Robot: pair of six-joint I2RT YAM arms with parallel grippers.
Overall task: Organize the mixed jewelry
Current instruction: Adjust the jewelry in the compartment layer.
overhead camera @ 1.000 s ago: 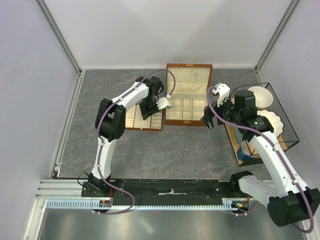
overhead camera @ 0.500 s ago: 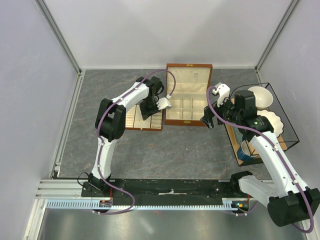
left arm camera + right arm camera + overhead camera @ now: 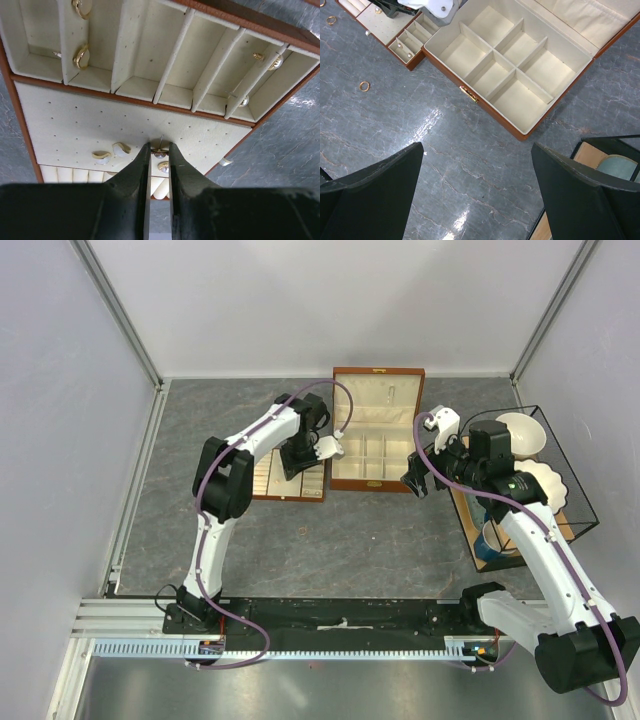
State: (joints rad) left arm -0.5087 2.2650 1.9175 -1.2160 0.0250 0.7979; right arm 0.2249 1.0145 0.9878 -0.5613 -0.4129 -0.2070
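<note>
Pinching a tiny pale metal stud (image 3: 159,154) in narrow jaws, the left gripper (image 3: 159,147) could lose it, the hold being slight; jaws of the right gripper (image 3: 477,146) gape wide.

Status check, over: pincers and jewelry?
Left pincer shut on stud earring at cream tray. Right pincer open, empty. Gold ring loose on table. Nothing blocking.

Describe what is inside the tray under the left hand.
Gold rings and pale studs in slots; loose pieces on the dotted pad. The hand, pinching a stud, hides only a little of the pad beneath.
</note>
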